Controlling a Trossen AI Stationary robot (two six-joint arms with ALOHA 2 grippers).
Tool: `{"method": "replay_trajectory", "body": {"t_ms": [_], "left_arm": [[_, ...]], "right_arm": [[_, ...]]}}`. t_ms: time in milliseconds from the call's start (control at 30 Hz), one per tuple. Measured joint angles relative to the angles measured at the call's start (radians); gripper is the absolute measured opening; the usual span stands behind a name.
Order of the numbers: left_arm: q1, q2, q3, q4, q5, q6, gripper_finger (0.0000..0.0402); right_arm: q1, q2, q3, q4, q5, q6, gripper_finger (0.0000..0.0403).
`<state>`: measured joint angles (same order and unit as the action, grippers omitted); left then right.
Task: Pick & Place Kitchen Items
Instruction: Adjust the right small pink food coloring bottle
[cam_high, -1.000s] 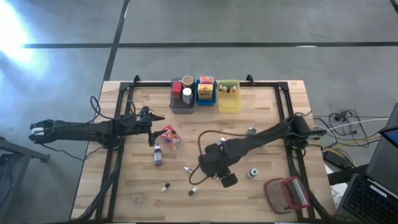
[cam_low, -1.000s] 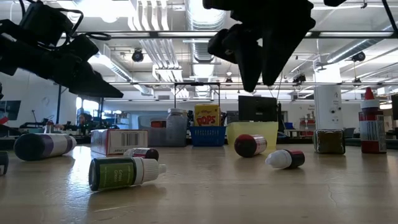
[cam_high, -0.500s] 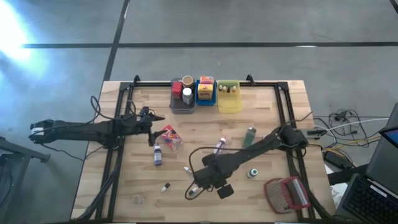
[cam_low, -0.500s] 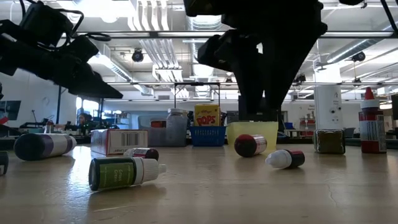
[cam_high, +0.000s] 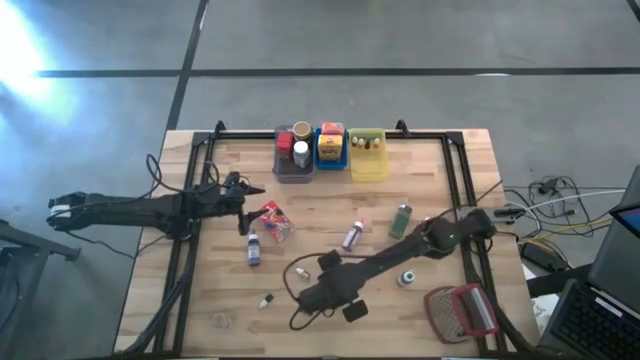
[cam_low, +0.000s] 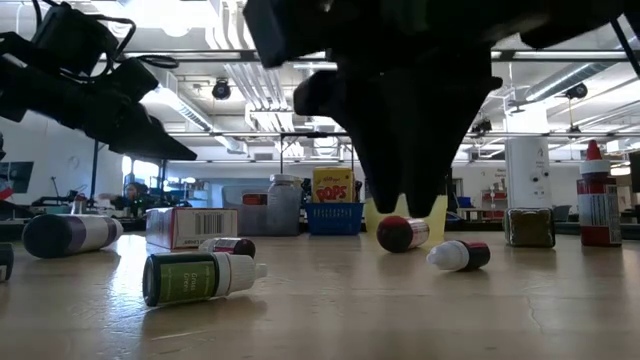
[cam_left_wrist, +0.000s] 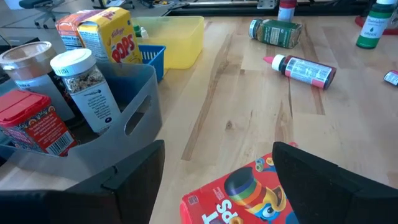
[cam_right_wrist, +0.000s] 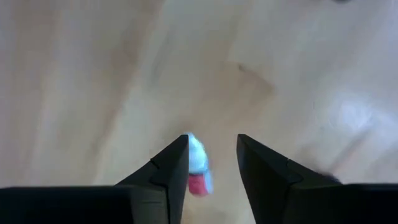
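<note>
From above, the right arm reaches far across the desk (cam_high: 440, 170) to its front part, and the right claw (cam_high: 308, 297) hangs over a small bottle that I cannot see here, since the arm covers that spot. More items lie apart: a dark bottle (cam_high: 253, 249), a red packet (cam_high: 274, 220), a pink-cap bottle (cam_high: 351, 236), a green bottle (cam_high: 401, 219) and a tiny bottle (cam_high: 266, 300). The bins (cam_high: 331, 152) stand at the far edge. The left claw (cam_high: 243, 203) waits just beside the red packet, its fingers spread and empty. In the low view the right claw (cam_low: 405, 205) is a dark mass just above the wood, fingertips near the surface; a red-cap bottle (cam_low: 402, 233) and a white-cap bottle (cam_low: 459, 255) lie behind it, and a green-label bottle (cam_low: 203, 277) lies nearer. The left wrist view shows the grey bin (cam_left_wrist: 93, 155) with jars, a Pops box (cam_left_wrist: 117, 38) and the packet (cam_left_wrist: 245, 196) between the fingers. In the right wrist view the fingers (cam_right_wrist: 171, 168) stand partly open – not yet gripping – and a small bottle with white cap (cam_right_wrist: 197, 163) lies between them, close to one finger. To do this step well, I think the claw should centre on the bottle, go down until the tips nearly touch the wood, then close slowly – the round bottle may roll away.
</note>
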<state>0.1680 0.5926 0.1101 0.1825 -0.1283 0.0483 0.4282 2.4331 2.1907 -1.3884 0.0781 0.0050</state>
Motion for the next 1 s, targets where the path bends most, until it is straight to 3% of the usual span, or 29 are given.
{"method": "replay_trajectory", "body": {"t_ms": [167, 433, 800, 1000], "left_arm": [[0.0, 0.001, 0.0, -0.001, 0.0, 0.0, 0.03], [0.0, 0.006, 0.0, -0.015, 0.0, 0.0, 0.0301], [0.0, 0.006, 0.0, -0.014, 0.0, 0.0, 0.03], [0.0, 0.006, 0.0, -0.013, 0.0, 0.0, 0.0302]], "right_arm": [[0.005, 0.107, 0.167, -0.154, 0.051, -0.01, 0.0145], [0.013, 0.107, 0.132, -0.134, 0.02, -0.034, 0.0152], [0.013, 0.106, 0.123, -0.133, -0.007, -0.031, 0.0119], [0.013, 0.105, 0.07, -0.113, -0.007, -0.031, 0.0121]]}}
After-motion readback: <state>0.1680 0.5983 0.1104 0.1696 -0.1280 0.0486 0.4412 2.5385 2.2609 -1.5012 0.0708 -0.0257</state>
